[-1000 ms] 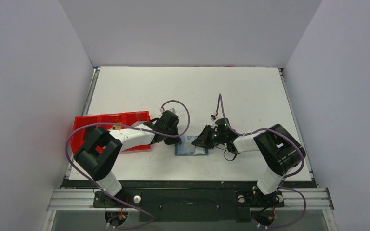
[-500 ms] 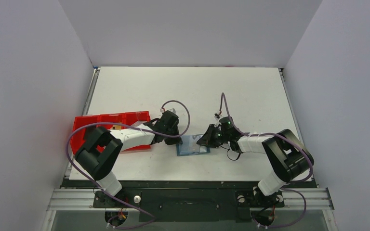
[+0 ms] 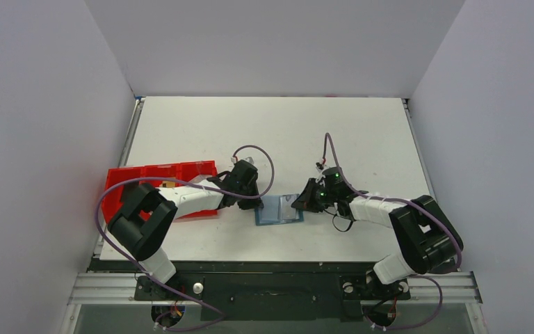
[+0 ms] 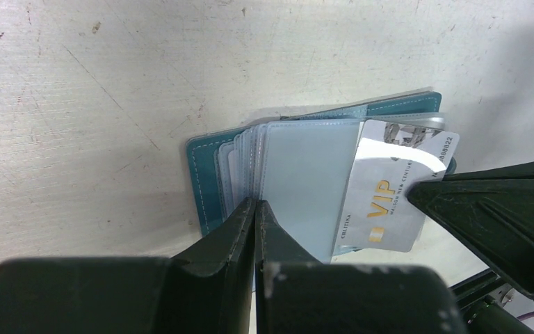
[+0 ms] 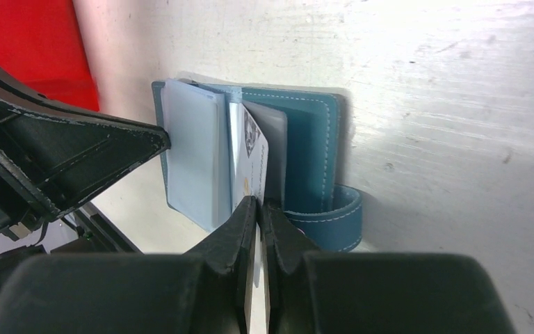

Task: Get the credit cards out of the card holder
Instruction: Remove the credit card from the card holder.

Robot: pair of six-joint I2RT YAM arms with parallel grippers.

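Though half-out, card [image 4: 389, 209] in right gripper [image 5: 258, 202]

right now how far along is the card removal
Done: the teal card holder lies open, left gripper shut on its clear sleeves. In hand: right gripper pinches the white VIP card, partly out of its sleeve. Left: pulling it free, then any other cards.

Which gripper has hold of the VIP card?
The right gripper: its fingers pinch the white VIP card, partly out of the holder; the left gripper pinches the clear sleeves.
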